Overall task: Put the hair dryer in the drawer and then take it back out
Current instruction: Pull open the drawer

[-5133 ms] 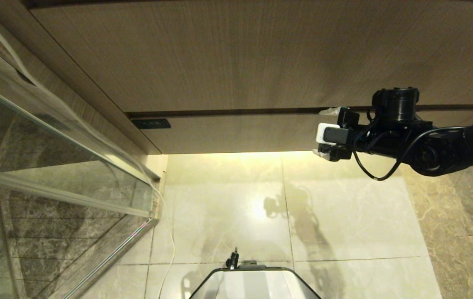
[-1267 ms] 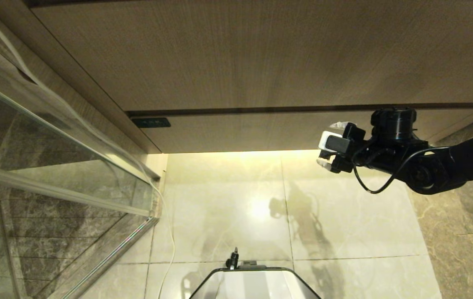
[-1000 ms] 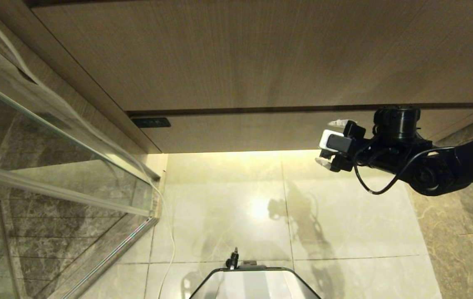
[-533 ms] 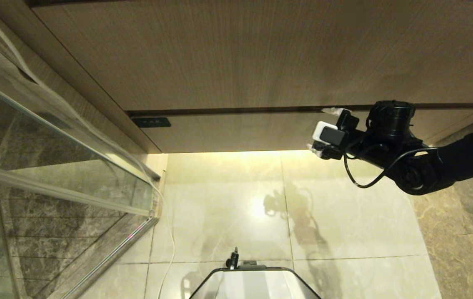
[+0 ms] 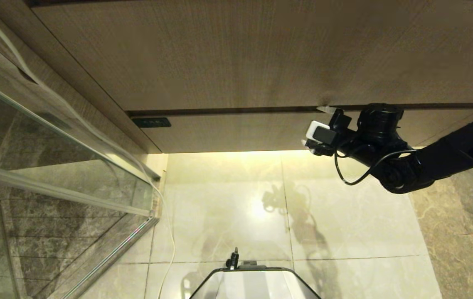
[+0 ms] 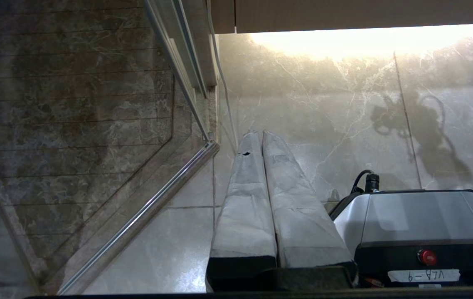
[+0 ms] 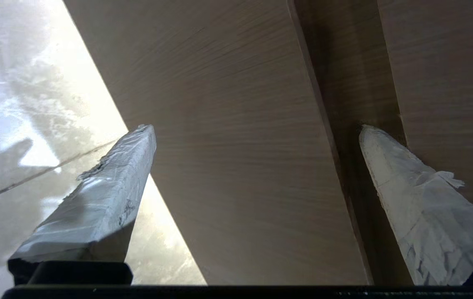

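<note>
The drawer (image 5: 261, 133) is closed, its light wood-grain front sitting flush under the taller wood-grain panel (image 5: 240, 54), with a dark gap (image 5: 220, 111) between the two. The small dark label (image 5: 151, 123) sits at the drawer front's left corner.

The right gripper (image 5: 317, 126) is at the right part of the drawer front, well to the right of the label. Its jaws stand wide apart and hold nothing. In the right wrist view one taped finger (image 7: 419, 207) reaches into the dark gap at the drawer's upper edge, while the other finger (image 7: 95, 199) lies past the drawer's lower edge, over the lit floor (image 5: 228, 207). The drawer front lies between the two.

The hair dryer is not visible in any view.

The left gripper (image 6: 261, 137) hangs high over the floor, beside the robot base (image 6: 415, 220), fingers pressed together and empty.
</note>
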Tool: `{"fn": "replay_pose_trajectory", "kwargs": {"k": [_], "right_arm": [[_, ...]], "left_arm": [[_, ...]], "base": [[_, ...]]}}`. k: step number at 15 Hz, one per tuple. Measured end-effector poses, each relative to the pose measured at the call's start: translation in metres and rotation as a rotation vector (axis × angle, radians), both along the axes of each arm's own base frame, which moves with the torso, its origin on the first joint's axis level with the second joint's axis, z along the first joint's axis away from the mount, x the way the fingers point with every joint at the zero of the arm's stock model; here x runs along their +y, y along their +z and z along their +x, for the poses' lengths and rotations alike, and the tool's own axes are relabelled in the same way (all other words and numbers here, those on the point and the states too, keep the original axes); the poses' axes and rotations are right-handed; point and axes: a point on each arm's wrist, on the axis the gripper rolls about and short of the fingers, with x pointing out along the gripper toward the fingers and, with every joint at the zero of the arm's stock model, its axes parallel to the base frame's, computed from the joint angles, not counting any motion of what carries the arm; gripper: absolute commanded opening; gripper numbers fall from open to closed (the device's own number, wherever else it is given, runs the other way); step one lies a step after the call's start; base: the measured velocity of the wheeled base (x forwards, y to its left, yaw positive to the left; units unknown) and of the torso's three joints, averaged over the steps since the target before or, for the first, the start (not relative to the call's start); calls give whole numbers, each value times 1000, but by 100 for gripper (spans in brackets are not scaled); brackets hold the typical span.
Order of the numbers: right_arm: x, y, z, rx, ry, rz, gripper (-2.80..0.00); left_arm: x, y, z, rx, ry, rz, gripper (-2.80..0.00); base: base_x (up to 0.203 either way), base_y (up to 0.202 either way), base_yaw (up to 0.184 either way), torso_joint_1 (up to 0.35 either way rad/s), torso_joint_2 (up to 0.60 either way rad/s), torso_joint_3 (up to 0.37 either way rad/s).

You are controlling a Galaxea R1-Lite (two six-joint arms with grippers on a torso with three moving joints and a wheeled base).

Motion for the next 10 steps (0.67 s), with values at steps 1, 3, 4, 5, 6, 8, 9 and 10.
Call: {"fn": "replay_pose_trajectory", "kwargs": {"k": [1,3,4,5,6,8,9,10], "right_arm": [[1,-1,2,-8,-1,2,0],[1,-4,5,-3,-6,5,0],[1,-6,6,4,-7,3,0],[1,-8,7,9,-5,-1,0],[2,-11,8,12,-3,-3,0],[2,-15,11,13,-3,-3,0],[3,-17,12,7,-1,-1,0],[3,-18,14,0,0,1,0]], "left_arm": [[0,0,0,0,0,0,-280],[0,0,0,0,-1,0,-280],[0,0,0,0,0,0,-280],[0,0,0,0,0,0,-280],[0,0,0,0,-1,0,-280],[0,0,0,0,0,0,-280],[0,0,0,0,-1,0,-280],[0,0,0,0,0,0,-280]], "base": [[0,0,0,0,0,0],[0,0,0,0,0,0],[0,0,0,0,0,0],[0,0,0,0,0,0],[0,0,0,0,0,0],[0,0,0,0,0,0],[0,0,0,0,0,0],[0,0,0,0,0,0]]}}
